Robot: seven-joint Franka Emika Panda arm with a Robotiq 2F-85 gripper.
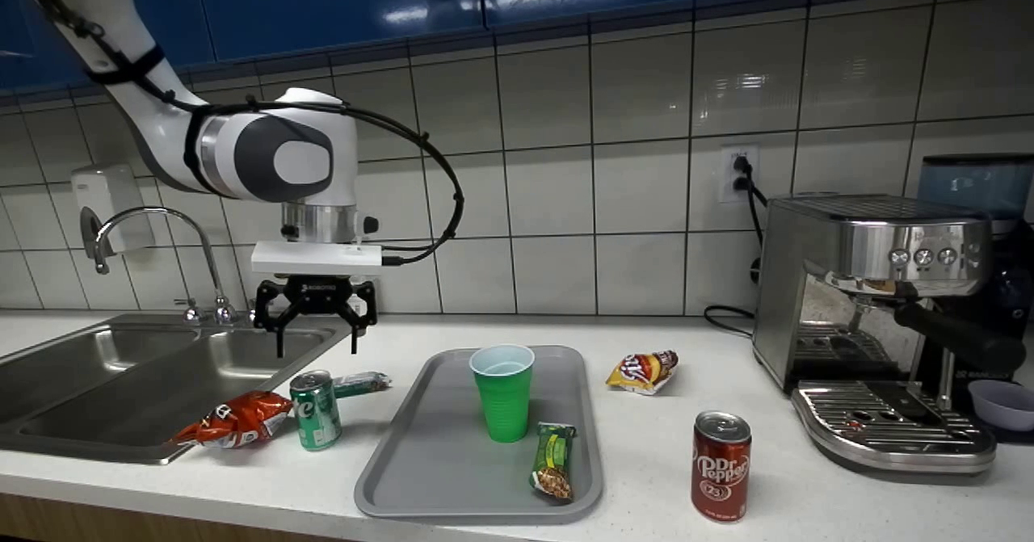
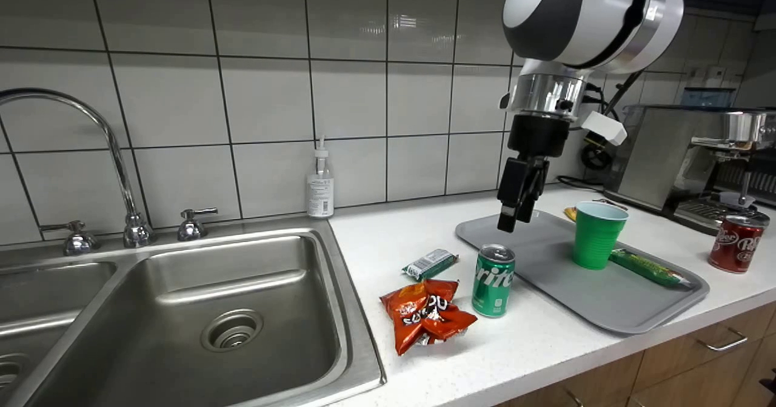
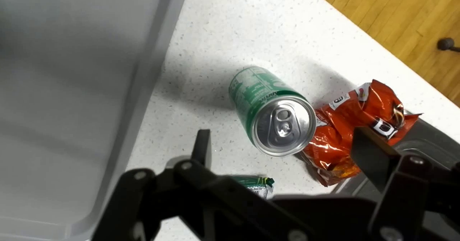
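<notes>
Hand (image 1: 317, 355) wide above speckled white counter (image 1: 646, 445); tiled wall (image 1: 549, 195) behind, blue cabinets (image 1: 323, 5) overhead.

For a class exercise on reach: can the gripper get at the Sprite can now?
Likely yes: the open gripper is empty and nothing covers the Sprite can, though the red bag beside it may crowd the grasp.

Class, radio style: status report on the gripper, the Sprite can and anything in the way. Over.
Gripper open, empty, raised above the counter. Sprite can upright, ungripped. Possible obstruction: red bag close beside it; contact unclear.
</notes>
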